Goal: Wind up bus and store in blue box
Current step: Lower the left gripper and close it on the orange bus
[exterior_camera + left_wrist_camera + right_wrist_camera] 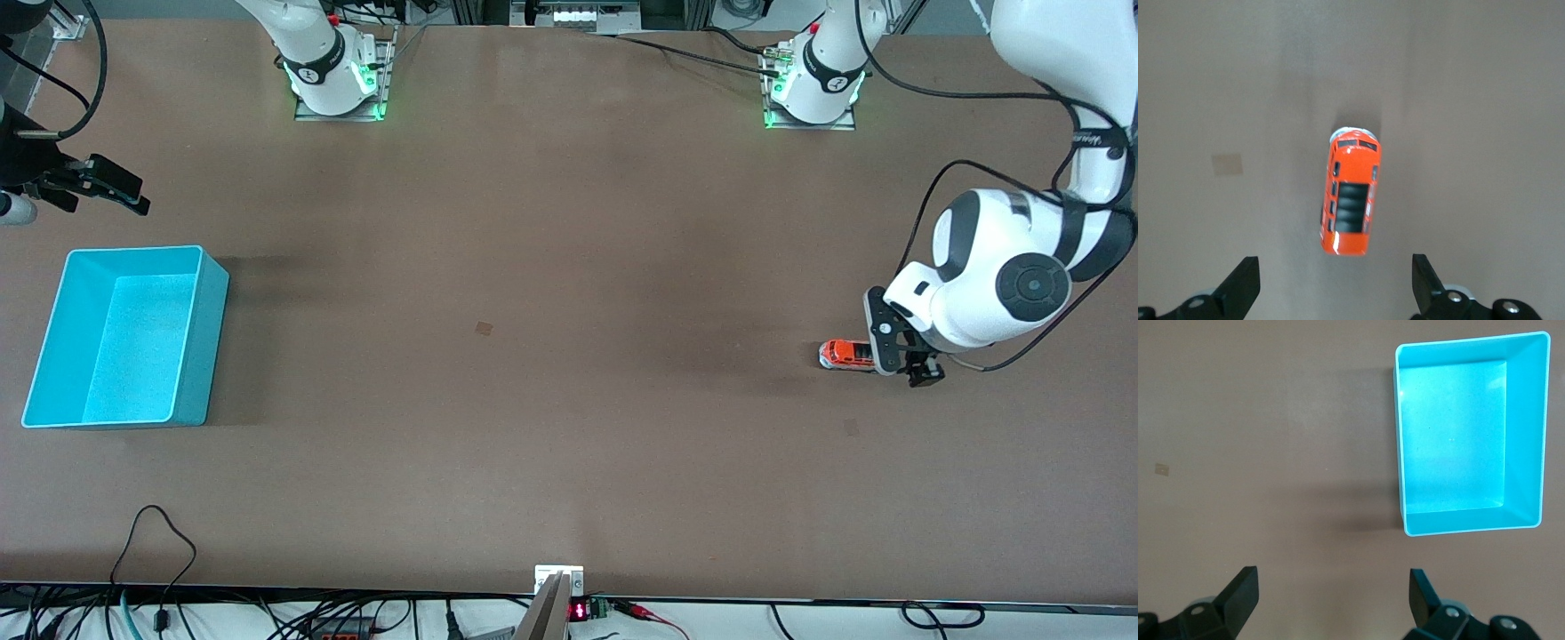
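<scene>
The brown tabletop (533,267) carries 2 things. Largest is the cyan rectangular plastic box (206,338), open-topped, resting near the edge at the right arm's end. The right pincer (107,187) hangs over the tabletop just beside that edge, above bare surface near the box, its fingers (1238,597) spread wide and gripping nothing. The left pincer (907,360) hovers over the small orange toy bus with black windows (845,355), well in from the edge at the left arm's end, fingers (1241,287) wide apart, the bus on its wheels below them and untouched.
</scene>
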Robot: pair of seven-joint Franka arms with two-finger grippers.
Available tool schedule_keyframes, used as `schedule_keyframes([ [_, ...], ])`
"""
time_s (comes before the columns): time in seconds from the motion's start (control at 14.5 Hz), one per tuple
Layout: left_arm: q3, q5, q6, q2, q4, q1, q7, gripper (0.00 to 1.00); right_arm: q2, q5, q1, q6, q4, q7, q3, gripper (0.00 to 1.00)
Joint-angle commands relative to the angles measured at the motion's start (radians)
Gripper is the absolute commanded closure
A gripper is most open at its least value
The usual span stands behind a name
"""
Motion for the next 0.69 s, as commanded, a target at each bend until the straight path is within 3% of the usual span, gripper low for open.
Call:
schedule_keyframes([
  [0.0,-0.004,0.023,0.170,0.001,-0.117,0.022,0.059,0.00,-0.026,-0.005,0.006,-0.002,-0.019,0.006,-0.003,0.00],
  [0.14,-0.004,0.023,0.293,0.002,-0.196,0.029,0.059,0.00,-0.026,-0.005,0.006,-0.005,-0.019,0.004,-0.003,0.00],
  [0.28,-0.004,0.022,0.327,0.004,-0.233,0.037,0.056,0.00,-0.026,-0.005,0.006,-0.004,-0.019,0.004,-0.001,0.00],
  [0.62,-0.007,0.023,0.424,0.042,-0.265,0.057,0.058,0.00,-0.019,-0.008,0.006,0.004,-0.019,0.006,0.000,0.00],
])
